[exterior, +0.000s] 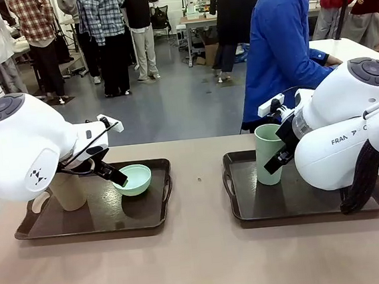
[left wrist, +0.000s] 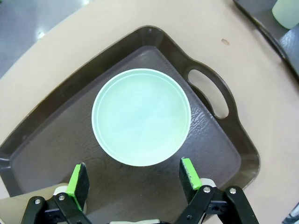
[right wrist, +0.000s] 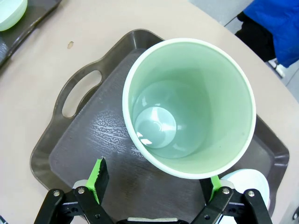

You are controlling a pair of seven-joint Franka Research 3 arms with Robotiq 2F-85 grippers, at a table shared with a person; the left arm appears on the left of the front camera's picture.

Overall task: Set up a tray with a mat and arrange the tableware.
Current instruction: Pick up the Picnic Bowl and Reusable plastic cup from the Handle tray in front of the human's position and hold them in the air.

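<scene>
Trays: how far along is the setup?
Done: left tray holds tan cup and mint bowl; right tray holds green cup and blue bowl. In hand: nothing gripped; left tool open, pointed at the mint bowl, right tool open at the green cup. Left: mat unclear; any rearranging.
</scene>
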